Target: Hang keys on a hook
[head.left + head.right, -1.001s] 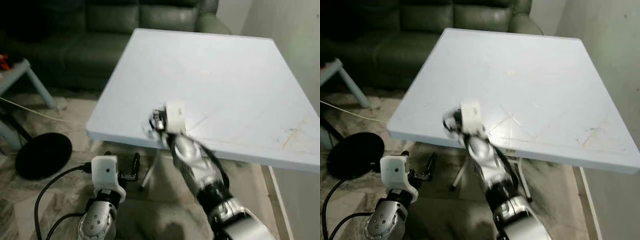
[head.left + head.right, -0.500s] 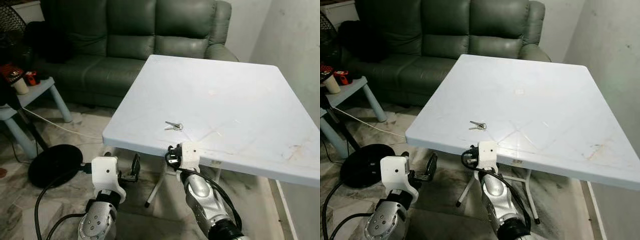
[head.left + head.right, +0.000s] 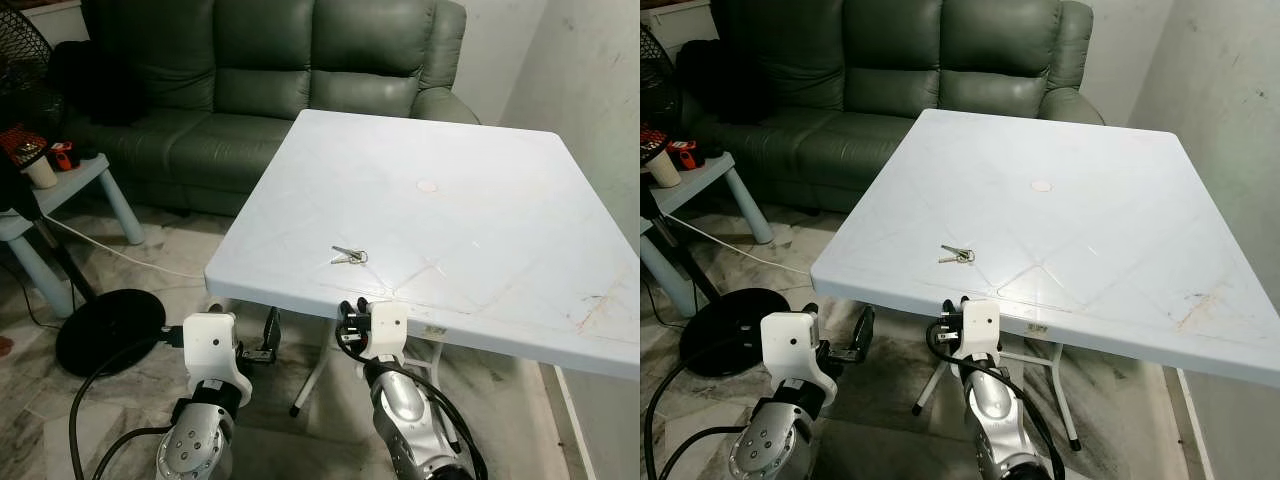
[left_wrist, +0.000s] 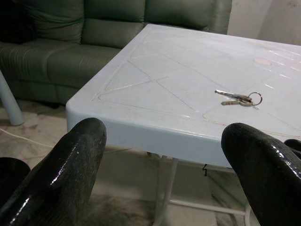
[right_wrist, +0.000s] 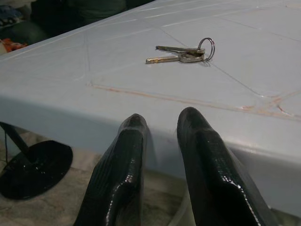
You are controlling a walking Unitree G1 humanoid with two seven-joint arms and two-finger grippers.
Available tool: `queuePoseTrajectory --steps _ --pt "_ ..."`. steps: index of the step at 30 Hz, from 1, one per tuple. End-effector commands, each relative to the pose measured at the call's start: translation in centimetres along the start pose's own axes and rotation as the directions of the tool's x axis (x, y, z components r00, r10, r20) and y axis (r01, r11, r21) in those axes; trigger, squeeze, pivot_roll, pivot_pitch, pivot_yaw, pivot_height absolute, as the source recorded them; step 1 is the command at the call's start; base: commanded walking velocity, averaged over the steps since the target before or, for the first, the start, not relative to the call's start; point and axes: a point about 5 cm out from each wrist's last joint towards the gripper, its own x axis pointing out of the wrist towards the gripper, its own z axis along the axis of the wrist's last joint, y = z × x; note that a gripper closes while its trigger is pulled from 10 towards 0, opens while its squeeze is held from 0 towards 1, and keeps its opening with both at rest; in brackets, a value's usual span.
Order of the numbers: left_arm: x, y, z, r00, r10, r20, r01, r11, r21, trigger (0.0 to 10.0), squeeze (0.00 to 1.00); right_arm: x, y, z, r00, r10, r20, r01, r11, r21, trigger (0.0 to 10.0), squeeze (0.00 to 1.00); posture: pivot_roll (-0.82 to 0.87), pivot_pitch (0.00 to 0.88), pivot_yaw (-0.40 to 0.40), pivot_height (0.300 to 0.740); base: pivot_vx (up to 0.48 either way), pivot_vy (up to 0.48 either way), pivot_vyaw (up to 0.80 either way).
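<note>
The small bunch of silver metal keys on a round split ring (image 3: 349,256) lies flat on the pale blue-white square plastic table (image 3: 480,180), close to the table's near edge toward its left corner. In the head views its long axis runs roughly 9 to 3 o'clock, with the blades pointing toward 9 and the ring at the 3 o'clock end. The right gripper (image 5: 162,123) is held just below and in front of the table's near edge, at about 6 o'clock from the keys, its two black fingers aimed up at the table rim and only narrowly parted, holding nothing. The left gripper (image 4: 164,136) sits higher and farther out at about 7 o'clock, off the table's left corner, its fingers spread wide and empty, pointing toward the table edge. A dark green leather sofa (image 3: 270,60) stands beyond the table at 12 o'clock.
</note>
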Motion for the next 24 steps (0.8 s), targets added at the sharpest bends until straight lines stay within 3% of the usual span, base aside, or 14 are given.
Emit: queuePoseTrajectory --steps 1,17,18,24 --pt "-0.03 0.02 -0.09 1.0 0.009 -0.007 -0.009 1.0 0.004 10.0 0.0 6.49 14.45 15.69 0.92 0.334 0.206 -0.345 0.938 0.021 10.0 0.0 0.2 0.254 -0.142 0.74 0.0 0.0 0.0" --pt "-0.03 0.02 -0.09 1.0 0.009 -0.007 -0.009 1.0 0.004 10.0 0.0 6.49 14.45 15.69 0.92 0.334 0.206 -0.345 0.938 0.021 10.0 0.0 0.2 0.254 -0.142 0.74 0.0 0.0 0.0" --pt "-0.04 0.02 -0.08 1.0 0.009 -0.007 -0.009 1.0 0.003 10.0 0.0 6.48 14.48 15.67 0.92 0.332 0.206 -0.343 0.939 0.017 10.0 0.0 0.2 0.0 0.0 0.74 0.0 0.0 0.0" --pt "-0.04 0.02 -0.08 1.0 0.009 -0.007 -0.009 1.0 0.003 10.0 0.0 6.48 14.48 15.67 0.92 0.332 0.206 -0.343 0.939 0.017 10.0 0.0 0.2 0.0 0.0 0.74 0.0 0.0 0.0"
